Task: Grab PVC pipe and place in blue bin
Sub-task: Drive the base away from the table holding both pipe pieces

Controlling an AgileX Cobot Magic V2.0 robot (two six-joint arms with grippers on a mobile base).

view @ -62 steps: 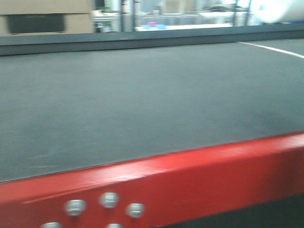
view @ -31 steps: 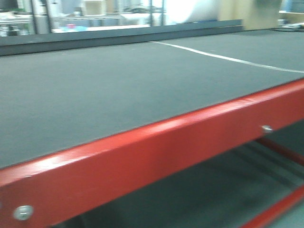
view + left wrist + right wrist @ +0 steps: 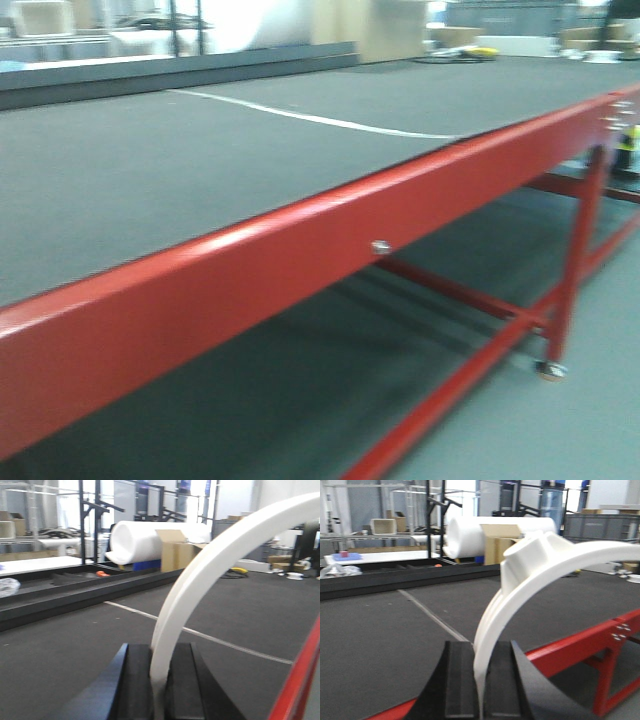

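White plastic clamped in both hands, in front of the worktop (image 3: 150, 180).
Right hand (image 3: 480, 652) is closed tight on the PVC pipe (image 3: 530, 565) (only a curved rim and chunky boss show), held off the dark mat. Left hand (image 3: 157, 655) likewise pinches a white curved band (image 3: 200, 575). The worktop has a red frame (image 3: 250, 270).

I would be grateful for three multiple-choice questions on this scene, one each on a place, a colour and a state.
1. The white curved piece sits: A between the jaws of the left gripper; B on the floor; C in a box.
2. The table frame is: A blue; B red; C yellow.
3. The white roll is: A upright; B hanging; C lying on its side.
1 A, it rises from between the black jaws; 2 B, its rail shows red; 3 C, its long side runs level.
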